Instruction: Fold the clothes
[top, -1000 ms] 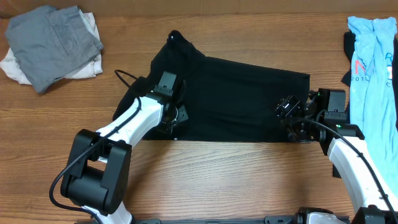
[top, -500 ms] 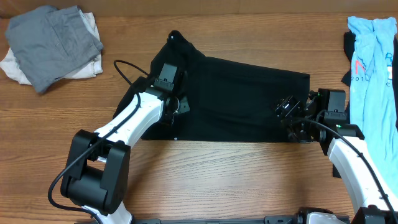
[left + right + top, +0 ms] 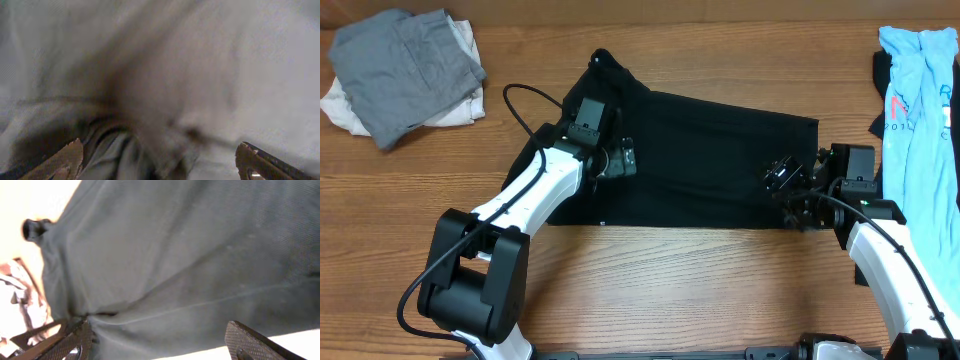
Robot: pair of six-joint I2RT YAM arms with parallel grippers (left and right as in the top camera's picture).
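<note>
The black T-shirt lies spread across the middle of the table, its left side bunched and folded inward. My left gripper hovers open over that left part. In the left wrist view the fabric is blurred, and the left gripper has its fingertips far apart with nothing pinched. My right gripper stands open over the shirt's right edge. In the right wrist view the right gripper straddles flat black cloth, one fingertip next to a crease.
A grey and white pile of clothes sits at the back left. A light-blue shirt with red print lies at the right edge over a dark piece. Bare wood runs along the front.
My left gripper moved away from the front edge over the shirt, then opened wide, letting go of the fabric. The right arm stayed still.
</note>
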